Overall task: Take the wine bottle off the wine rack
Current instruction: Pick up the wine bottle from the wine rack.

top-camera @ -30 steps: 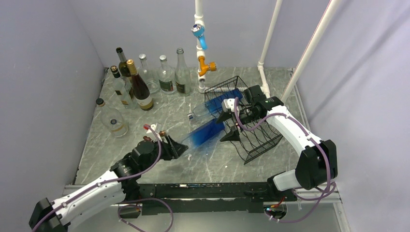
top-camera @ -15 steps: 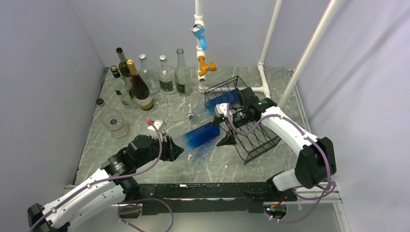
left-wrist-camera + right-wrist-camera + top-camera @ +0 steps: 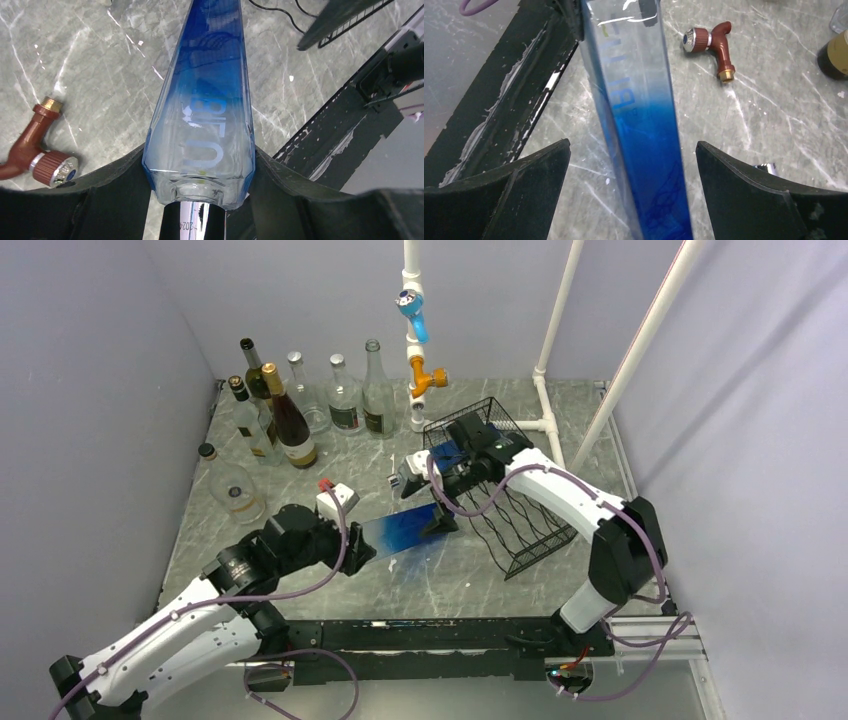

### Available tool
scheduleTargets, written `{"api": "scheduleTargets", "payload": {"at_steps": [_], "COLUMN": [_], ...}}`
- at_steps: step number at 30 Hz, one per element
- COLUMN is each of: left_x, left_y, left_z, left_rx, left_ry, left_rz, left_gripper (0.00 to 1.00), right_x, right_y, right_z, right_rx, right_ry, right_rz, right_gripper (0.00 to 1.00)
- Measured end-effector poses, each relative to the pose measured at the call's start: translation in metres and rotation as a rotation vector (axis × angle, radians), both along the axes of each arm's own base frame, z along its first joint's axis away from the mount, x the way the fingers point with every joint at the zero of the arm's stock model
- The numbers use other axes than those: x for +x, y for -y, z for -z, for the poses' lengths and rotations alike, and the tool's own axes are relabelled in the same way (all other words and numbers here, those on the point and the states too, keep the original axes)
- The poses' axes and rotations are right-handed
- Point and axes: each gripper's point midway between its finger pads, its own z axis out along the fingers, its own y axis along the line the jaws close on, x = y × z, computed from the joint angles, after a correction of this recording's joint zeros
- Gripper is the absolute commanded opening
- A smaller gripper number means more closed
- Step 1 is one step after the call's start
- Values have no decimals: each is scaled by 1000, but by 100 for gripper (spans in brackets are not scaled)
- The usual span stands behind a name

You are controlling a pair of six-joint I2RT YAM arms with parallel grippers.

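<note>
fingers of our right gripper just sprang wide, so our left gripper alone clamps the blue bottle, seemingly clear of the wine rack at three o'clock.

left claw clamps blue bottle | brown valve lying on table

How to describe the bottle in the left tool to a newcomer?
Find the black wire rack on the grey table. Left of it, the left tool holds a long bottle by its clear end. Unlike the other blue bottle, it is outside the rack.
</note>
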Motion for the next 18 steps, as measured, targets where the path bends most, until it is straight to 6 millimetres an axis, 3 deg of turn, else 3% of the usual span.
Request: {"api": "scheduleTargets", "payload": {"at_steps": [7,18], "left_x": [-1,1], "left_y": [3,8], "left_z": [-8,-17], "left_rx": [53,90], "left_ry": [28,64], "left_rz": [72,135], "left_gripper": [0,0], "right_x": [5,-16], "right_y": [-24,-38], "right_z": [10,30], "right_rx": [-22,-59], "right_ry": [-39,-111], "right_rz": [-22,-82], "right_gripper": [100,98]}}
